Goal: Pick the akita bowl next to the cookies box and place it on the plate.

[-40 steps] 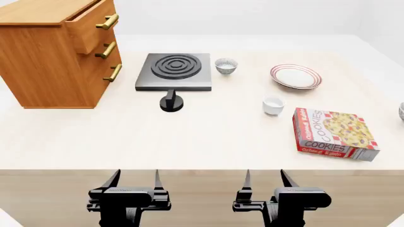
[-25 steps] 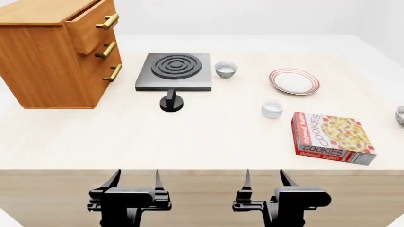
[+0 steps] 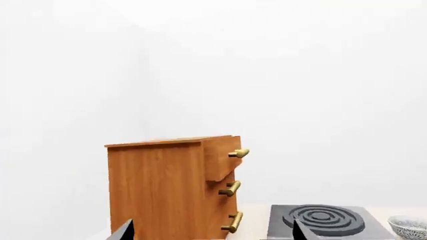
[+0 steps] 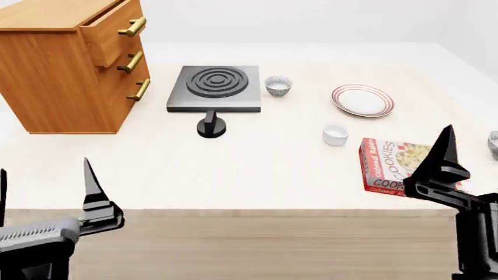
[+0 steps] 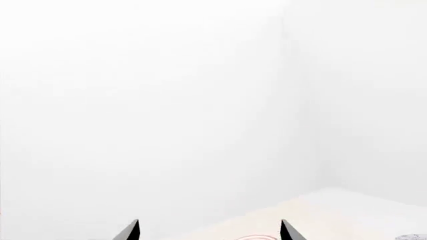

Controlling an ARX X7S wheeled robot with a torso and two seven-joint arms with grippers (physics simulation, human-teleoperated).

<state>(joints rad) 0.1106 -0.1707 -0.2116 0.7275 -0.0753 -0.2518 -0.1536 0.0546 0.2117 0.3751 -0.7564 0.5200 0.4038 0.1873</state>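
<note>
Pale tabletop (image 4: pixel 257 169) – both arms' fingers spread wide, empty. Beyond the right gripper (image 4: pixel 467 157), the akita bowl (image 4: pixel 493 143) sits half out of frame; its twin (image 4: pixel 278 85) invites a mistaken pick.

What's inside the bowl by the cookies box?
Can't tell: that akita bowl is cut off at the head view's edge beside the cookies box, and the right end effector blocks nearby.

I see the akita bowl (image 4: pixel 493 144) right of the cookies box (image 4: pixel 397 165); the plate (image 4: pixel 363 100) lies behind, the cup (image 4: pixel 335 134) to its left.
</note>
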